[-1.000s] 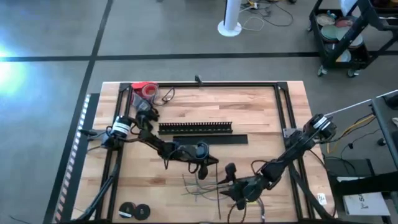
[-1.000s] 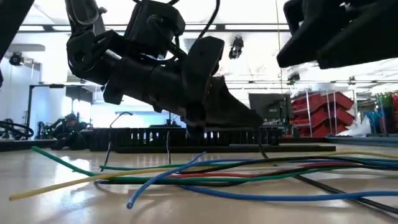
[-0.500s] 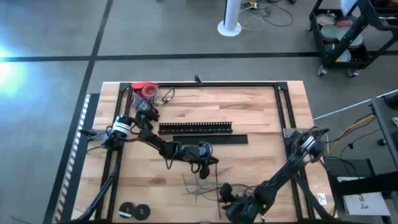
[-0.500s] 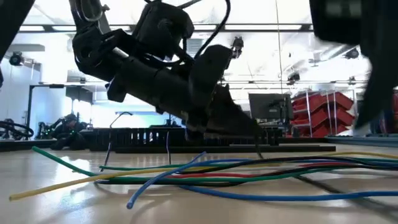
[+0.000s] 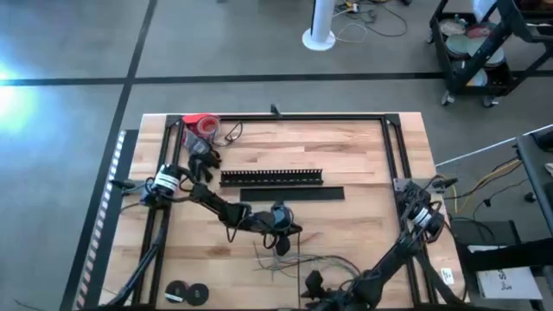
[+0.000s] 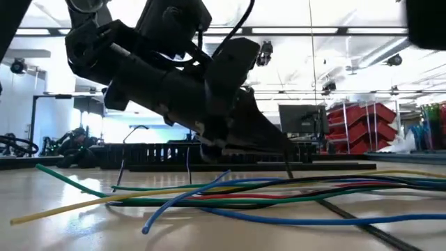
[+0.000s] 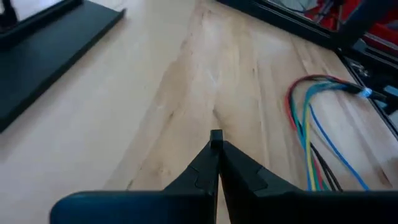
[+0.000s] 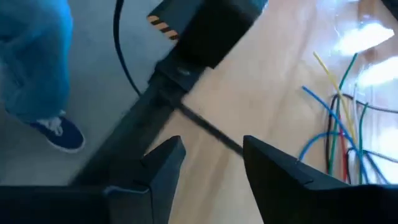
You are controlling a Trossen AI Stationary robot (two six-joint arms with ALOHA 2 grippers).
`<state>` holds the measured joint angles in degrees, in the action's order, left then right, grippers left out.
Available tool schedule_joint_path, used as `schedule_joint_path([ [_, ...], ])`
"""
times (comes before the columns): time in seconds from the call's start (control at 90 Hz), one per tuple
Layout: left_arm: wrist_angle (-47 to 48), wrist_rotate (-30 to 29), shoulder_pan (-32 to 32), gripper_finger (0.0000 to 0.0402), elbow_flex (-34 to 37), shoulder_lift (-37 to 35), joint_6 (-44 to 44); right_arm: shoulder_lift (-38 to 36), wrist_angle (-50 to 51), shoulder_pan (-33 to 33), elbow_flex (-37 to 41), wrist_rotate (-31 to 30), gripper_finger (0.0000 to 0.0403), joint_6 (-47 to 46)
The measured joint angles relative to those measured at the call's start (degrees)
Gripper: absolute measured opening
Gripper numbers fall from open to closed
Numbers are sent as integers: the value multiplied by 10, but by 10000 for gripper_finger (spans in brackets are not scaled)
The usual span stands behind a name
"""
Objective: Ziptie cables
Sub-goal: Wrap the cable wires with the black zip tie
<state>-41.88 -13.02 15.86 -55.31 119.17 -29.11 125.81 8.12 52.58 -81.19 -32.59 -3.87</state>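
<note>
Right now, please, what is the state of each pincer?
Left pincer: closed, holding the end of a thin black zip tie, just above the table near the cables.
Right pincer: open, empty, at the table's near edge.

The wooden bench [image 5: 346, 155] has a black frame running round its edges. Up at about 11 o'clock there's a red roll-looking thing [image 5: 201, 124], can't tell exactly what it is. Dead centre sits a long black bar with comb-like slots [image 5: 271, 177], and right beside it on the 6 o'clock side lies a flat plain black strip [image 5: 320, 193]. Down at 7 o'clock are two small black rolls [image 5: 187, 293] side by side. Off the bench at 12 o'clock stands a white post on a round base [image 5: 319, 34], and at 1 to 2 o'clock a black cart [image 5: 473, 47]. A person's blue-trousered leg and shoe [image 8: 37, 74] shows on the floor.
</note>
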Motion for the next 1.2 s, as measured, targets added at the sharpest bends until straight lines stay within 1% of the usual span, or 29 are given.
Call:
schedule_joint_path([
  [0.111,1,-3,3,0,0,0,-15,21,38,15,-34,-41,175,-28],
  [0.233,5,-3,10,0,-3,1,-27,37,68,23,-60,-55,181,-68],
  [0.444,10,-18,23,0,-3,7,-33,51,71,33,-66,-71,182,-103],
  [0.644,22,-29,26,0,-3,7,-46,61,71,37,-67,-80,172,-96],
  [0.744,25,-32,27,0,-3,7,-47,63,70,39,-67,-80,169,-76],
  [0.878,31,-50,27,0,-3,7,-49,65,63,40,-66,-88,167,-51],
  [0.989,33,-51,27,0,-3,7,-56,65,54,40,-66,-90,170,-23],
  [1.122,34,-52,27,0,-3,7,-57,67,48,41,-65,-125,175,-20],
  [1.2,34,-52,27,0,-3,7,-59,68,45,41,-65,-135,175,-13],
])
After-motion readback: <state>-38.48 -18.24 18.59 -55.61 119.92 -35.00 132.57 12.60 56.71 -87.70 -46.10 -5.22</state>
